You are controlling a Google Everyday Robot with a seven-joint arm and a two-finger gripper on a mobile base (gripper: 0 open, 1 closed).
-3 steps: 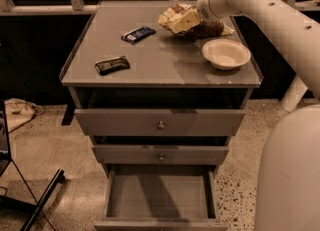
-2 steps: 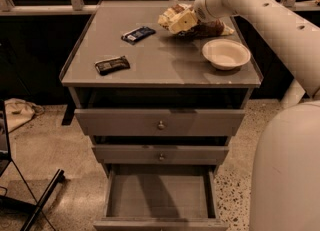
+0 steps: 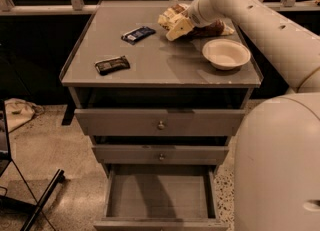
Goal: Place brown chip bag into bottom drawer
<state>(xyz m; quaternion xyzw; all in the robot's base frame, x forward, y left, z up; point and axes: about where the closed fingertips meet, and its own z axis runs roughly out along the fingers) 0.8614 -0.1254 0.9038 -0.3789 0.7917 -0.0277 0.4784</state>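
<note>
The gripper (image 3: 176,26) sits at the far right of the cabinet top (image 3: 165,62), against the brown chip bag (image 3: 212,27). A white bowl (image 3: 226,53) lies just nearer. Below, the bottom drawer (image 3: 159,198) stands pulled out.

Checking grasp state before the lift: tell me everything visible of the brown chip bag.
The brown chip bag is a crinkled, foil-like packet, dark brown with a cream-yellow end pointing left. It sits at the back right of the cabinet top, just behind the white bowl. The gripper is right at the cream end, and the arm covers the bag's middle. The bag is resting on the surface, not lifted.
</note>
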